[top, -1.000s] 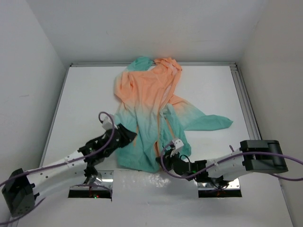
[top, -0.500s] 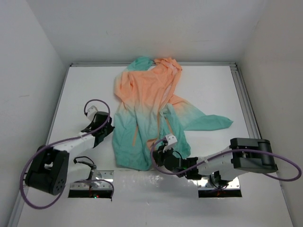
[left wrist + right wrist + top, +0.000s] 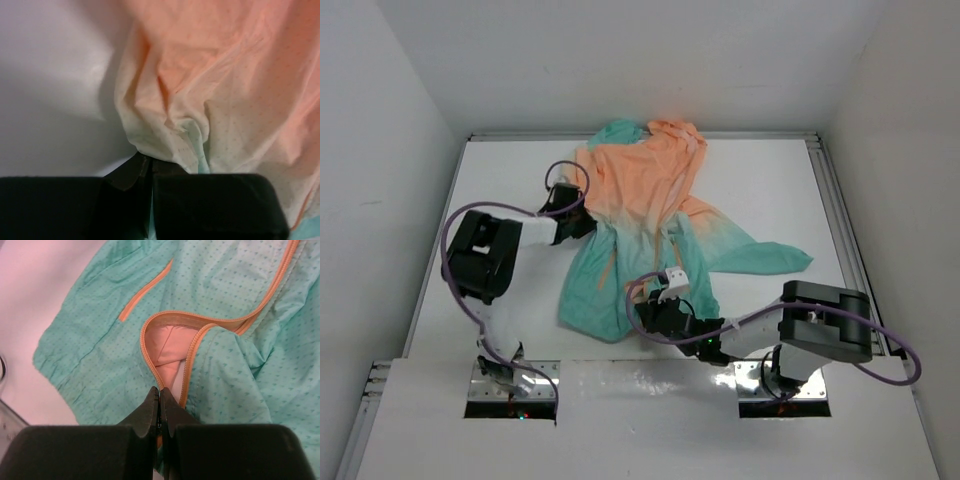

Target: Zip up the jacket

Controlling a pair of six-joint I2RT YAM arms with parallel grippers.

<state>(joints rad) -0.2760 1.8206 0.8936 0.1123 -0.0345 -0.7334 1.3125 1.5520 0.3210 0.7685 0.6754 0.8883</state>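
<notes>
Right claw (image 3: 159, 391): fingers pressed together, no gap showing. The tips sit at the foot of the front zipper (image 3: 188, 365), where the two orange tracks come together at the hem. It looks clamped on the cloth there, though the pinch itself is partly hidden under the fingers.

Left claw (image 3: 150, 159): also closed. Peach fabric bunches into its tips, so I judge it to be holding a fold on the left edge of the garment, about where peach fades to teal.

Jacket (image 3: 640, 195): lies crumpled on the white desk (image 3: 770, 180), hood at the far side, teal hem nearest the arm bases, one sleeve trailing out to the right.

Progress: early.
- Done, as far as can be seen: both holds taken, one at the near hem and one further up on the left.
- Not done: the closing itself. Just beyond the right claw the tracks part into an open loop with pink lining (image 3: 167, 347) showing between them. Further up they run close together, but I cannot tell whether they are joined. No slider can be made out.

Relative to the claws: the garment spreads away from the right claw toward the far side, with a pocket slit (image 3: 145, 290) to its far left. From the left claw it extends rightward and away.
</notes>
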